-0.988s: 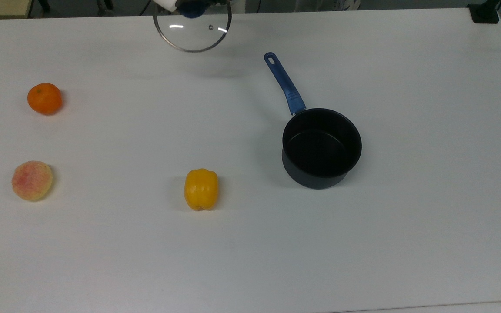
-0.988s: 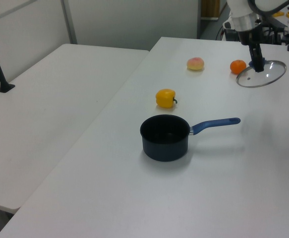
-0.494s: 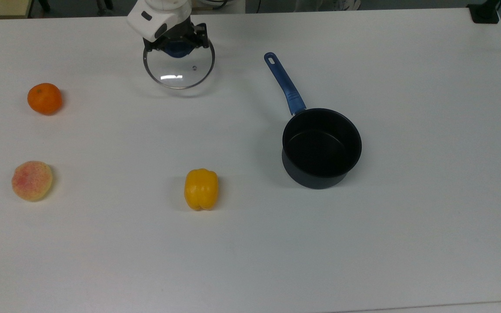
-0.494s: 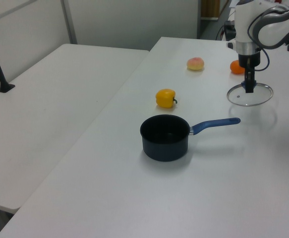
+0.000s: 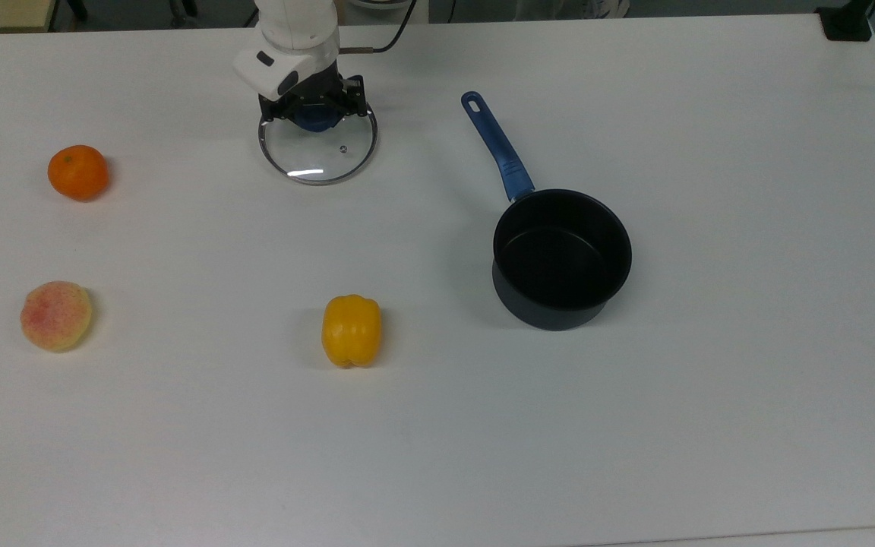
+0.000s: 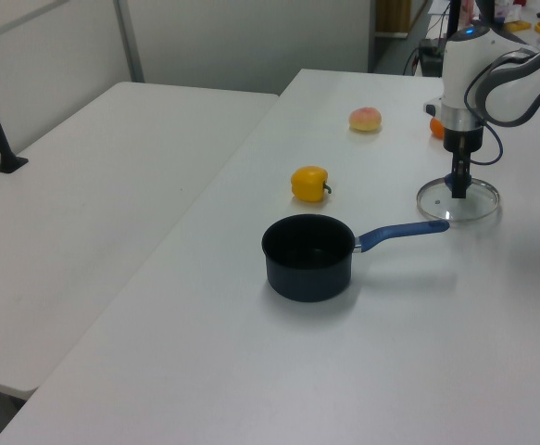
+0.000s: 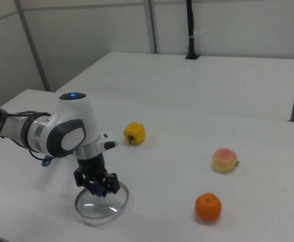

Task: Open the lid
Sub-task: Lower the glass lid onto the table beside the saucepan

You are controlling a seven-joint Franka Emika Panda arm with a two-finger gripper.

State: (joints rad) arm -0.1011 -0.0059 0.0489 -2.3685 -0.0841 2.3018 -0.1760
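The lid [image 5: 318, 148] lies flat on the white worktop [image 5: 711, 380], off the saucepan [image 5: 561, 258] and well apart from it, toward the top view's upper left of the pan and beyond the tip of the pan's blue handle [image 5: 497, 146]. The end effector [image 5: 316, 115] stands straight down over the lid with its fingers clamped on the lid's blue knob [image 5: 317, 121]; in the right view the same grip shows as dark fingers [image 7: 111, 184] either side of the knob, with the glass disc [image 7: 102, 205] level on the surface beneath. In the left view the lid [image 6: 458, 198] sits just past the handle end of the saucepan [image 6: 308, 257], near but not touching it. The saucepan is upright and uncovered, its dark inside bare. A yellow bell pepper [image 5: 352, 330] lies on the top view's left of the saucepan. Farther on the top view's left from the pan are an orange [image 5: 77, 172] and, below it, a peach [image 5: 55, 315], both well apart from the lid.
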